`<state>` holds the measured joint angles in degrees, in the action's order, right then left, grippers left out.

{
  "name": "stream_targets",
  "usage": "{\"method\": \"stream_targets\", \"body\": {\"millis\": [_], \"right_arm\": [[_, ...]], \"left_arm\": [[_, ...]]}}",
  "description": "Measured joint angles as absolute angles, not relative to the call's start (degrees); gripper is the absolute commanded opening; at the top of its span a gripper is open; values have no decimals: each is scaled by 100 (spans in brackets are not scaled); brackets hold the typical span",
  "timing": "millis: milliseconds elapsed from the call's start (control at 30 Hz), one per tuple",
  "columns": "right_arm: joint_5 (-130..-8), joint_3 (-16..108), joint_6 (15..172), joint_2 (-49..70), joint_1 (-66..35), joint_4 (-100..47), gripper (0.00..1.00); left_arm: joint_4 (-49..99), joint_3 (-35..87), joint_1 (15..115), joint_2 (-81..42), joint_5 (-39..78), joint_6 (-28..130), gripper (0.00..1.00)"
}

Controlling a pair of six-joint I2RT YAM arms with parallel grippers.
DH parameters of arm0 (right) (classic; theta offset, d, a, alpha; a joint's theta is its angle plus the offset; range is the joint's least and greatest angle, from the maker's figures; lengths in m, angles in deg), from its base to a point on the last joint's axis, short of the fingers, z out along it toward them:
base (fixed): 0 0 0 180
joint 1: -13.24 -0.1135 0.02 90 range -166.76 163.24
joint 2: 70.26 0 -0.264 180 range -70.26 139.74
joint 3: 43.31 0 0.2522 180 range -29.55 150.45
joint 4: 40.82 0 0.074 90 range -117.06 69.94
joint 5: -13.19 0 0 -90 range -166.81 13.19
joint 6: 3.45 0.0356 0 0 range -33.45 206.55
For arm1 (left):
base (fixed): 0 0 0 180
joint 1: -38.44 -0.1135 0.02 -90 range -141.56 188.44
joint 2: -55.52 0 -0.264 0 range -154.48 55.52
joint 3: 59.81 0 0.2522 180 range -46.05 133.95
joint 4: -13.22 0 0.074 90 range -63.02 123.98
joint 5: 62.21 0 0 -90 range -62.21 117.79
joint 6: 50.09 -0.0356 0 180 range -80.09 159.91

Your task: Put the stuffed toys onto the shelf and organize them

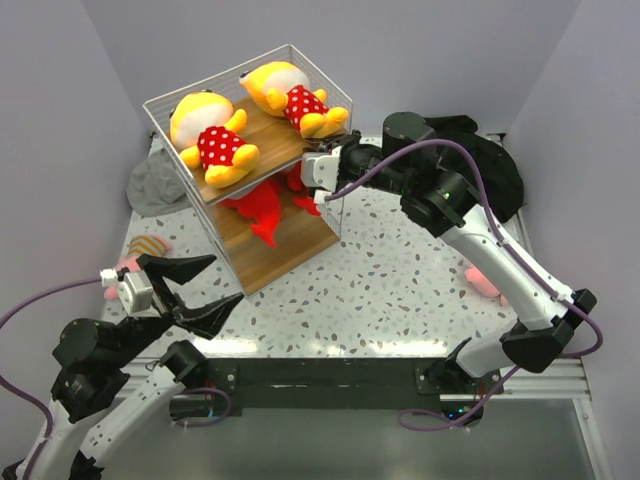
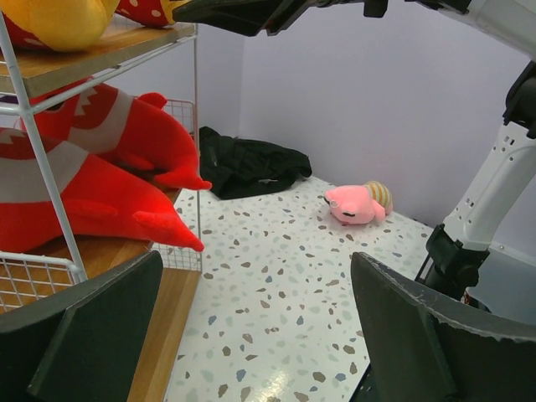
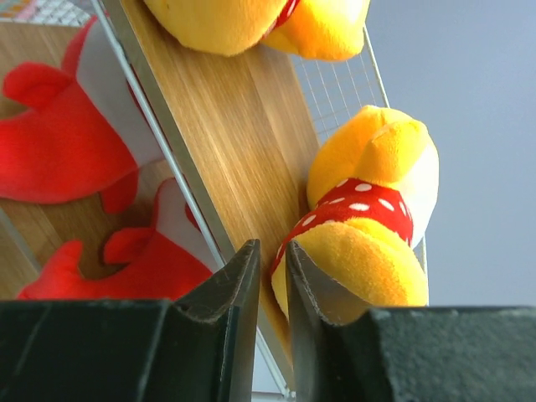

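The shelf [image 1: 290, 250] stands at the back left. Two yellow dolls [image 1: 215, 135] [image 1: 290, 95] lie on its top board and two red sharks [image 1: 262, 205] on the board below. One pink toy [image 1: 140, 250] lies left of the shelf. The other [image 1: 482, 280] lies on the table at the right and also shows in the left wrist view [image 2: 358, 203]. My left gripper [image 1: 222, 280] [image 2: 255, 335] is open and empty in front of the shelf. My right gripper [image 1: 315, 158] [image 3: 272, 251] is shut and empty at the top board's right edge, beside a doll's foot [image 3: 360, 260].
A grey hat [image 1: 160, 185] lies behind the shelf at the left. A black cloth heap [image 1: 495, 165] [image 2: 247, 163] sits at the back right, partly behind my right arm. Purple walls close in the table on three sides.
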<state>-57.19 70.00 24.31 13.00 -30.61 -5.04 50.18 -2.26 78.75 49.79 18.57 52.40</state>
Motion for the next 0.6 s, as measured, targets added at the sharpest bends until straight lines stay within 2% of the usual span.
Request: {"method": "stream_targets", "body": {"millis": [300,433,533,600], "right_arm": [[-5129,6856,2938,1075,-3061,-445,37],[-4751,5946,3690,332,-3061,-775,43],[-4578,4899,4608,-455,-3063,-1542,44],[-4633,4255,5421,-949,-3070,-2001,53]], "left_arm": [[5007,-340,7875,5005,1958,5282,100],[5005,-480,7875,5060,2061,5284,100],[5003,-646,7875,5125,2148,5291,100],[5007,-775,7875,5184,2207,5295,100]]}}
